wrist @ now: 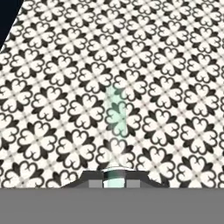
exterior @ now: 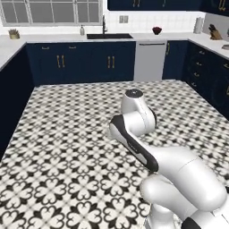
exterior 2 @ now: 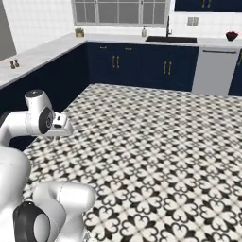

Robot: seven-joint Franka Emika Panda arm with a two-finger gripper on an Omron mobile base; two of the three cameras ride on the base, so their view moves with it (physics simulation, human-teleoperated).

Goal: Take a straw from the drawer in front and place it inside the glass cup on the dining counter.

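Fingers: the fingers (wrist: 114,178) are closed tight on the straw (wrist: 116,114), which stands out straight ahead of them as a pale, half see-through stick.
Straw: it is held only at its near end, and the long free part hangs over the patterned floor (wrist: 52,109).
Dining counter: I judge the grey marble edge (exterior 2: 33,59) on the left of the right base view to be it; two small brown shakers (exterior 2: 14,63) stand there.
Glass cup: I cannot find it in these views.
Risk of slipping: the straw is very thin, so a quick swing of the arm (exterior: 134,134) may turn it between the fingers or let it drop to the floor.
Risk of knocking: the free tip reaches far ahead of the fingers; it may strike the counter edge or the shakers first.
Open room: ahead of the fingers and to both sides there is wide bare floor.
Edges: navy cabinets (exterior: 80,62) stand well ahead, and a dark corner (wrist: 8,17) shows at the upper left in the hand view.
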